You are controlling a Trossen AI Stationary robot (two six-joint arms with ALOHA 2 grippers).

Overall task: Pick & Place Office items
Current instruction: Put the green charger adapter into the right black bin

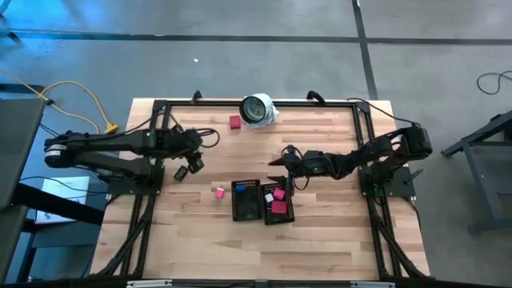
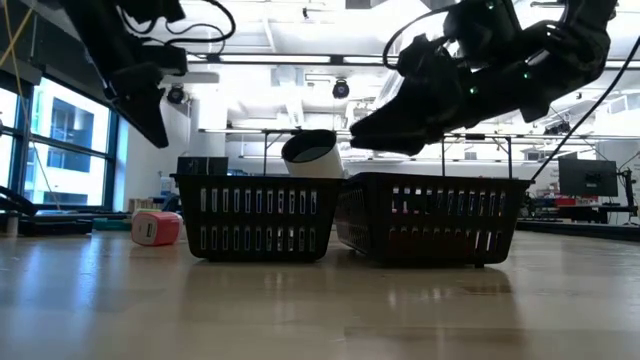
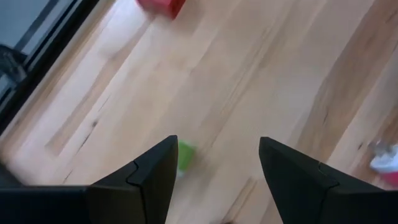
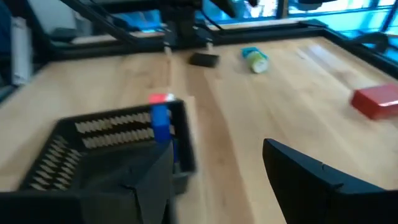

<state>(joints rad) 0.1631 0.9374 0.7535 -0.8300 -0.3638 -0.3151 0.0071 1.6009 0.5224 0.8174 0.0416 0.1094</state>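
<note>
Table's green piece (image 3: 185,155) beside left tool (image 3: 217,168)

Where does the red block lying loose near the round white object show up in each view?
High view: red block just left of the round white object, near the far table edge.
Low view: not visible.
Left wrist view: block at the upper edge.
Right wrist view: at the right edge.
Shared landmark: the black trays.

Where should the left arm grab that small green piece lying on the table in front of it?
Take the green piece across its short sides, coming straight down from above. It lies loose on bare wood with nothing touching it, and the left gripper already hangs over it with jaws open, wider than the piece. Shifting slightly would probably centre it.
</note>
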